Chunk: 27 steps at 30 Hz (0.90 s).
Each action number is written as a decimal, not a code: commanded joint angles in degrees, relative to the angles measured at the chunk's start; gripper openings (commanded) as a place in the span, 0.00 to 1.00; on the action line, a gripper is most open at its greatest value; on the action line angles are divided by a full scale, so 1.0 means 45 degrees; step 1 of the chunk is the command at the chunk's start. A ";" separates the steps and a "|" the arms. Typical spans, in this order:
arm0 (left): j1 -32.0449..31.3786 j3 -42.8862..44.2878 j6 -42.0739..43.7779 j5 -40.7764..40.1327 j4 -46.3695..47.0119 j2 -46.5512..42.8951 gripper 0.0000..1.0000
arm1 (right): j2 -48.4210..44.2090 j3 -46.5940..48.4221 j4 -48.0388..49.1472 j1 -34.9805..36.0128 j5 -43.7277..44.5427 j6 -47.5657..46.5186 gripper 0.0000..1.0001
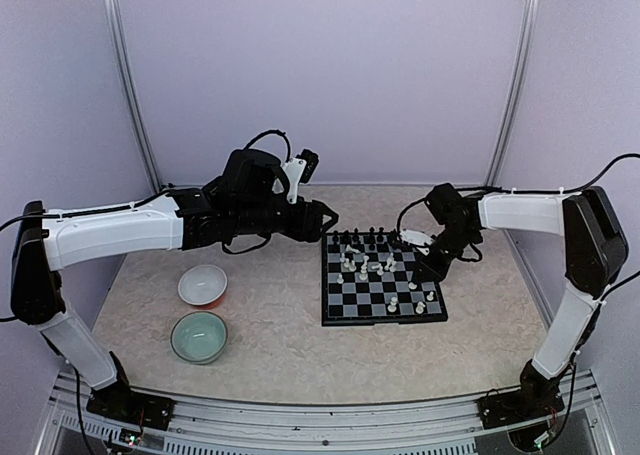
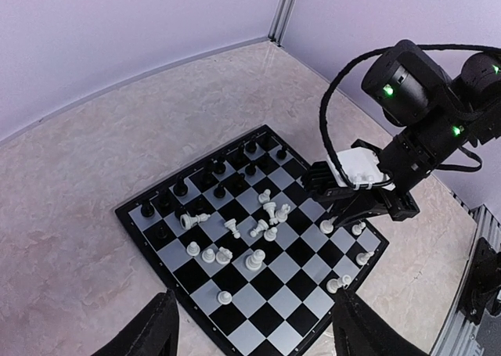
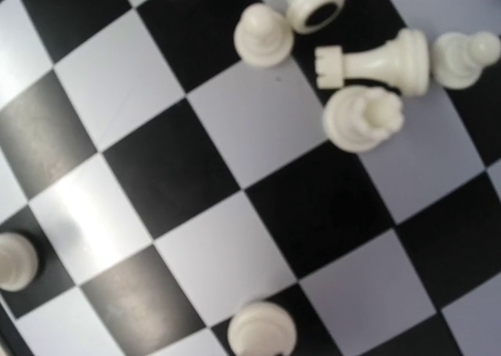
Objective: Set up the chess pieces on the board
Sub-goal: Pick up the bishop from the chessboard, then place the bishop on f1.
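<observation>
The board (image 1: 385, 320) lies right of the table's centre. Black chess pieces (image 1: 360, 238) stand along its far rows. White pieces (image 1: 365, 267) are scattered over the middle and right, some lying on their sides. My left gripper (image 1: 325, 220) hovers just off the board's far left corner; in the left wrist view its fingers (image 2: 149, 329) are spread, open and empty, above the board (image 2: 156, 250) and the white pieces (image 2: 266, 215). My right gripper (image 1: 422, 267) is low over the board's right side, next to a white piece (image 2: 326, 226). The right wrist view shows only squares (image 3: 258, 121) and white pieces, among them a toppled rook (image 3: 376, 59), no fingers.
A white bowl (image 1: 202, 285) and a pale green bowl (image 1: 198, 335) stand left of the board, near the front. Walls and metal posts close in the back and sides. The right arm's cable (image 2: 329, 106) loops above the board.
</observation>
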 commanded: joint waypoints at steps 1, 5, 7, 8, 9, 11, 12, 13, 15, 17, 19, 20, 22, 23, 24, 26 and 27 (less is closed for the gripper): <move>-0.0126 0.0461 0.0263 0.0025 -0.0118 0.0063 0.67 | 0.0117 0.0196 0.0023 0.0153 0.0069 0.0027 0.08; -0.0143 0.0466 0.0268 0.0000 -0.0108 0.0061 0.67 | -0.0285 0.0237 -0.0104 0.0219 0.0094 -0.0111 0.04; -0.0141 0.0461 0.0283 0.0003 -0.0109 0.0063 0.67 | -0.0654 0.0162 -0.0285 0.0357 -0.0177 -0.0359 0.04; -0.0145 0.0463 0.0276 0.0001 -0.0126 0.0080 0.67 | -0.0891 0.0048 -0.0328 0.0450 -0.0335 -0.0489 0.03; -0.0146 0.0466 0.0282 0.0000 -0.0113 0.0082 0.67 | -0.1099 -0.0098 -0.0373 0.0598 -0.0440 -0.0588 0.03; -0.0146 0.0466 0.0267 0.0013 -0.0109 0.0109 0.67 | -0.1457 -0.0491 -0.0464 0.0920 -0.0644 -0.0783 0.03; -0.0146 0.0476 0.0254 0.0019 -0.0138 0.0128 0.67 | -0.1580 -0.0673 -0.0497 0.1079 -0.0727 -0.0876 0.03; -0.0156 0.0480 0.0262 0.0020 -0.0144 0.0125 0.67 | -0.1664 -0.0840 -0.0504 0.1238 -0.0760 -0.0924 0.03; -0.0165 0.0484 0.0262 0.0021 -0.0135 0.0148 0.67 | -0.1732 -0.1108 -0.0544 0.1503 -0.0705 -0.1021 0.03; -0.0182 0.0481 0.0276 0.0002 -0.0136 0.0156 0.67 | -0.1689 -0.1283 -0.0596 0.1679 -0.0576 -0.1108 0.03; -0.0204 0.0486 0.0283 0.0000 -0.0145 0.0178 0.67 | -0.1637 -0.1389 -0.0673 0.1794 -0.0384 -0.1160 0.03; -0.0205 0.0486 0.0283 0.0010 -0.0140 0.0165 0.67 | -0.1632 -0.1413 -0.0714 0.1826 -0.0331 -0.1187 0.03; -0.0218 0.0484 0.0276 0.0001 -0.0147 0.0180 0.67 | -0.1682 -0.1431 -0.0754 0.1869 -0.0272 -0.1203 0.03; -0.0223 0.0483 0.0280 0.0000 -0.0150 0.0195 0.67 | -0.1721 -0.1435 -0.0770 0.1872 -0.0249 -0.1207 0.03; -0.0224 0.0481 0.0283 0.0000 -0.0150 0.0198 0.67 | -0.1737 -0.1435 -0.0785 0.1889 -0.0202 -0.1212 0.03; -0.0223 0.0485 0.0301 0.0000 -0.0159 0.0198 0.67 | -0.1735 -0.1446 -0.0811 0.1897 -0.0137 -0.1240 0.03; -0.0224 0.0486 0.0302 0.0000 -0.0149 0.0199 0.67 | -0.1708 -0.1441 -0.0819 0.1909 -0.0129 -0.1234 0.03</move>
